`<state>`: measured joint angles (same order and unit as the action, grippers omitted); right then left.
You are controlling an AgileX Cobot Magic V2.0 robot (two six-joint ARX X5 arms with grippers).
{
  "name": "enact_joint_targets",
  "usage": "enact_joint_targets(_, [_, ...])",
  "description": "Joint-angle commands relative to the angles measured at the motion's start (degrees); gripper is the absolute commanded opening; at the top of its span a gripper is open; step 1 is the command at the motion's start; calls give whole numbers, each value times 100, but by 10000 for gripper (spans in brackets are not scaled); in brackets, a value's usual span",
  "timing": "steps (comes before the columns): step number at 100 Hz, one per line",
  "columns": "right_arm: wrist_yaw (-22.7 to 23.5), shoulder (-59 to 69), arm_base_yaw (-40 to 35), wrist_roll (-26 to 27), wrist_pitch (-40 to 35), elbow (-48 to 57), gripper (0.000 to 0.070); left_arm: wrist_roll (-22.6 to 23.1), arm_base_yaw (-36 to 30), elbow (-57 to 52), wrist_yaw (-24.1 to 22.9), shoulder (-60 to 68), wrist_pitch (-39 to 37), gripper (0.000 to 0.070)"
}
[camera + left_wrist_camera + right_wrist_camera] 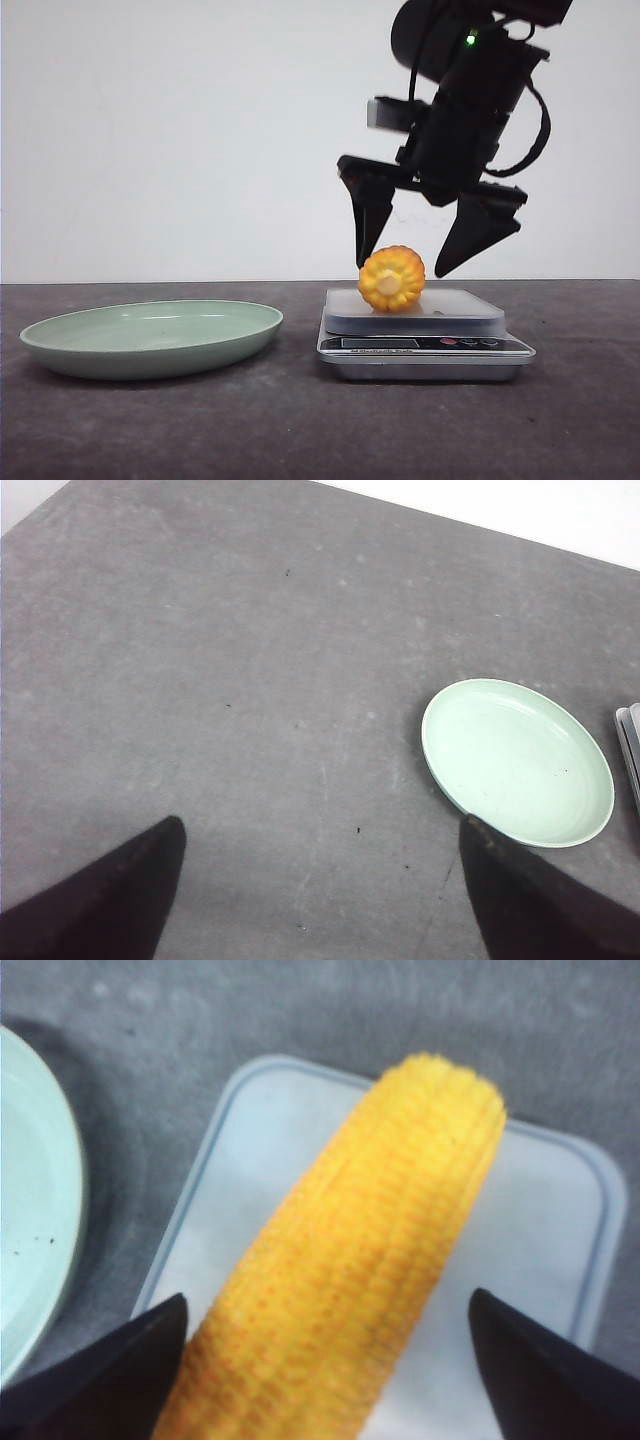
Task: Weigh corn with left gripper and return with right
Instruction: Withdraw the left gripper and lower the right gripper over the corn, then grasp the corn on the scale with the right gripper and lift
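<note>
The corn [392, 279] is an orange-yellow cob lying on the platform of a silver kitchen scale [425, 346], its cut end facing the camera. My right gripper [402, 268] hangs just above it, open, with one finger on each side of the cob and not touching it. In the right wrist view the corn [370, 1250] lies between the spread fingers of the right gripper [325, 1300] on the scale's pale platform [270, 1130]. My left gripper [322, 822] is open and empty, high over bare table; it does not show in the front view.
A pale green plate [150, 335] sits empty on the dark grey table left of the scale. It also shows in the left wrist view [515, 760] and in the right wrist view [30, 1210]. The scale's edge [630, 742] shows beside the plate.
</note>
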<state>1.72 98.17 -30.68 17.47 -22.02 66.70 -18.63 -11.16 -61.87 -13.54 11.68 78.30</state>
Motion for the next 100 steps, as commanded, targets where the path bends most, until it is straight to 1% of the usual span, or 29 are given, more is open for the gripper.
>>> enact_joint_targets(1, [-31,118,-79,79,-7,125,371,90,-11,-68,9,13,-11,502])
enact_joint_targets(4, [-59,118,-105,74,-13,125,293,111,-11,-68,9,13,-4,502])
enact_joint_targets(11, [-149,118,-120,76,-13,125,85,122,-11,-68,7,13,7,502])
enact_joint_targets(15, [-208,114,-133,72,-11,125,2,122,-11,-68,7,13,7,502])
enact_joint_targets(27, [-328,46,-144,57,4,125,0,122,-11,-68,9,13,15,502])
enact_joint_targets(42, [-323,-407,-195,-83,-7,127,0,120,-11,-68,9,13,13,502])
enact_joint_targets(50, [-297,-791,-295,-184,33,129,0,122,-11,-68,9,13,11,502])
enact_joint_targets(58, [-162,-1134,-435,-205,13,184,0,122,-11,-68,9,13,-15,502])
enact_joint_targets(64, [-17,-1314,-595,-197,7,225,0,122,-11,-68,9,13,-22,502])
enact_joint_targets(80, [-20,-1425,-1224,-120,190,387,0,131,-11,-68,7,13,-9,502])
enact_joint_targets(89, [-50,-1178,-1639,-28,413,564,0,142,-11,-68,7,13,-35,502])
enact_joint_targets(100, [-74,-697,-1967,114,667,861,0,140,-11,-68,7,13,-37,502])
